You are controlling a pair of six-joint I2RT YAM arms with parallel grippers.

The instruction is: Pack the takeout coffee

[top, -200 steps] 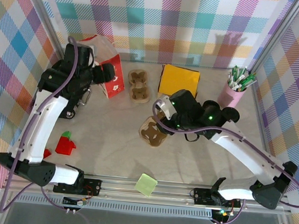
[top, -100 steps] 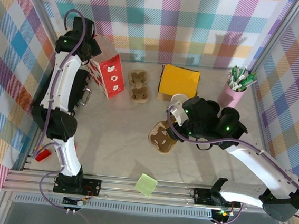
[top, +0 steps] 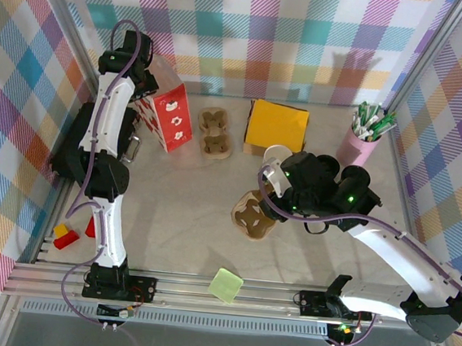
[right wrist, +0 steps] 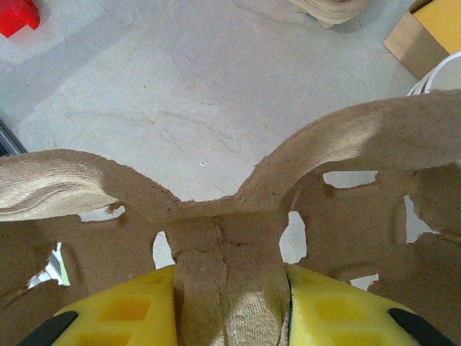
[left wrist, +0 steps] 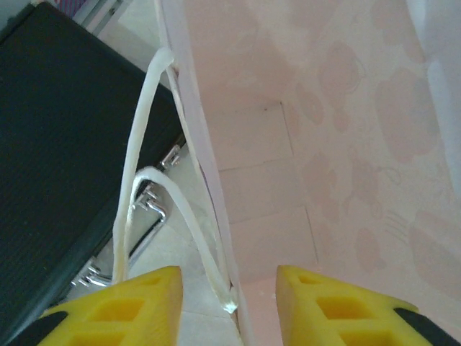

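The takeout coffee (top: 275, 154) shows as a white rim just behind my right arm; a sliver of that rim (right wrist: 441, 68) sits at the right edge of the right wrist view. My right gripper (right wrist: 230, 288) is shut on the centre rib of a brown pulp cup carrier (top: 251, 216), held well above the table. At the back left stands a red-and-white paper bag (top: 168, 116). My left gripper (left wrist: 229, 277) straddles its top edge, open, with the bag wall (left wrist: 216, 209) and a white handle loop (left wrist: 137, 173) between the fingers, untouched.
A second pulp carrier (top: 214, 132) lies beside the bag. A yellow box (top: 276, 124) and a pink cup of pens (top: 364, 137) are at the back right. A black case (left wrist: 65, 144) sits left of the bag. A green pad (top: 226, 285) and red blocks (top: 65, 237) lie near the front edge.
My left arm has reached back over the bag's top edge and its jaws have narrowed. The right arm carried the carrier a little to the right, then held still.
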